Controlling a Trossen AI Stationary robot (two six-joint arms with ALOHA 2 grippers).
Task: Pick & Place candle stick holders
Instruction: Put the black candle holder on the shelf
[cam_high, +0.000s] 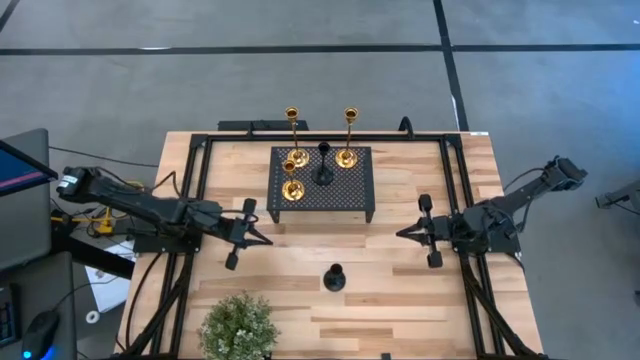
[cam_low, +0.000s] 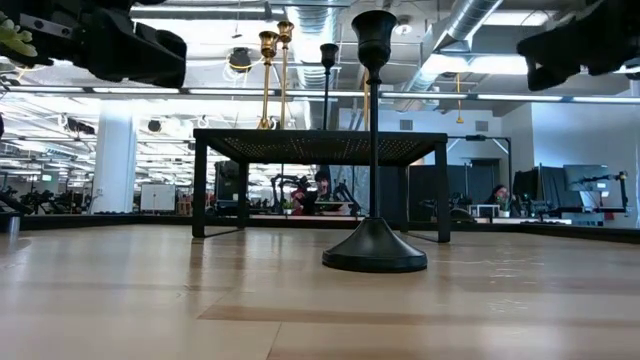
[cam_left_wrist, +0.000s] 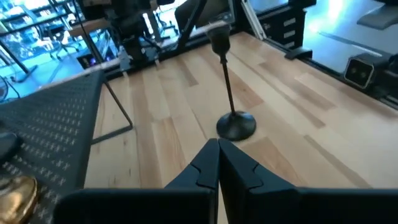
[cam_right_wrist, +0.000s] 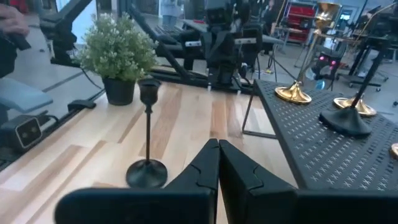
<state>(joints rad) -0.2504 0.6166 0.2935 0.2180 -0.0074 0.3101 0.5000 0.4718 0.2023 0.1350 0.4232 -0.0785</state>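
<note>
One black candle stick holder (cam_high: 334, 278) stands upright on its round base on the bare wood, in front of the black perforated stand (cam_high: 322, 182). On the stand rest two tall gold holders (cam_high: 297, 155) (cam_high: 346, 156), one short gold holder (cam_high: 292, 189) and a second black holder (cam_high: 323, 174), each on its base. My left gripper (cam_high: 268, 240) is shut and empty, left of the table's black holder (cam_left_wrist: 235, 124). My right gripper (cam_high: 400, 232) is shut and empty, right of that holder (cam_right_wrist: 147, 173). Both point level toward the table's middle.
A green potted plant (cam_high: 238, 328) stands at the table's near left. The stand's legs (cam_left_wrist: 118, 112) rise from the wood between the grippers and the far edge. Black frame rails (cam_high: 196, 200) run along both table sides. Bare wood lies around the lone holder.
</note>
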